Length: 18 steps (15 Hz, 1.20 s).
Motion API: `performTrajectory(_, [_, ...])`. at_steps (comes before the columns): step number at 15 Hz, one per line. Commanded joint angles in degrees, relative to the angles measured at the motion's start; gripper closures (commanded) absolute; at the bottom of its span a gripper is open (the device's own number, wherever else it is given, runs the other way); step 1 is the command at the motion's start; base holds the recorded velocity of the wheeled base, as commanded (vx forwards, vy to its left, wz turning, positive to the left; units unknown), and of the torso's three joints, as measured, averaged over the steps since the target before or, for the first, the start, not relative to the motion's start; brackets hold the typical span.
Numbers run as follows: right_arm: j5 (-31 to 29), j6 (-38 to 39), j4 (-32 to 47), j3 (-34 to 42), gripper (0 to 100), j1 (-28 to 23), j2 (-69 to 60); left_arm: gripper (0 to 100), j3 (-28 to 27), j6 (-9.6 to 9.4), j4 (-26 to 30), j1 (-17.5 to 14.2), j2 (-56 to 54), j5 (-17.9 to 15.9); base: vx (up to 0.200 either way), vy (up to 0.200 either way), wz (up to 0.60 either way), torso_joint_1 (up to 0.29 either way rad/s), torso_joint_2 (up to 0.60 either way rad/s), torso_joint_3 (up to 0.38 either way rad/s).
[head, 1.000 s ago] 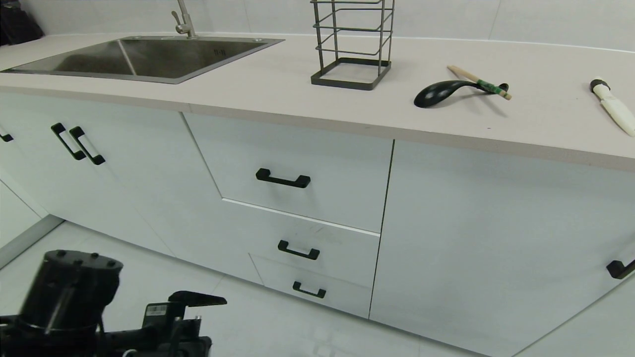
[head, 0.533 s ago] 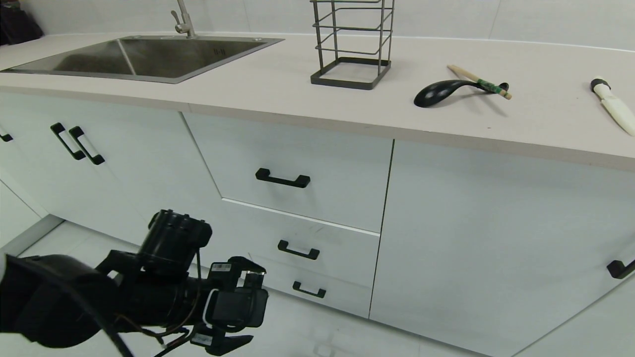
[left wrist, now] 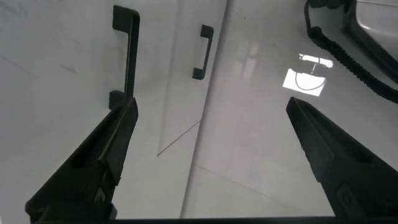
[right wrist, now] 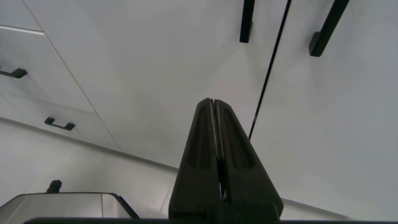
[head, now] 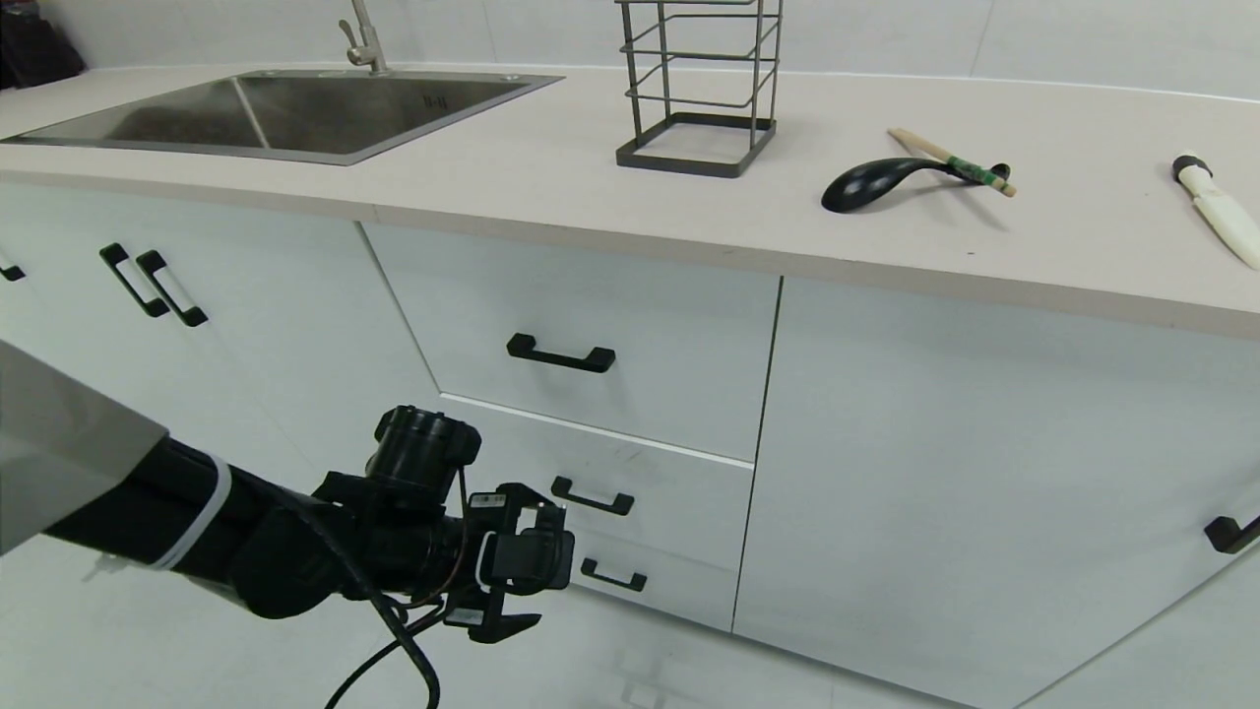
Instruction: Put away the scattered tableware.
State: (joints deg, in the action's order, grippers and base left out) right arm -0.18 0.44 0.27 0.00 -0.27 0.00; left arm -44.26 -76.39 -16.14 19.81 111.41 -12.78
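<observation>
Drawer fronts [head: 630,463] beside wide-apart left fingers [left wrist: 93,168]

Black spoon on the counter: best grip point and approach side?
Grip the spoon on its thin handle, midway between the bowl and the chopsticks that its tip meets. The handle seems to arch off the counter there, leaving room under it, while the bowl lies wide and low. Come from above, closing across the handle, likely clear of the chopsticks.

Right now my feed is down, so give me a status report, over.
Left gripper open, low by drawer handle. Right gripper shut, empty. Spoon, chopsticks, knife lie on counter. Nothing blocks them.
</observation>
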Motion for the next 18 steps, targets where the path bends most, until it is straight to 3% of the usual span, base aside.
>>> performTrajectory(1, [0.01,0.0,0.0,0.0,100,0.0,0.0,0,-0.74,0.19,-1.35,-0.47,2.41,0.47,0.0,0.0,0.0,0.0,0.0,0.0])
performTrajectory(11, [0.01,0.0,0.0,0.0,100,0.0,0.0,0,-8.29,0.27,-2.67,-0.47,9.09,0.47,0.0,0.0,0.0,0.0,0.0,0.0])
performTrajectory(18, [0.01,0.0,0.0,0.0,100,0.0,0.0,0,-9.88,0.36,-3.02,-0.12,11.55,0.73,0.0,0.0,0.0,0.0,0.0,0.0])
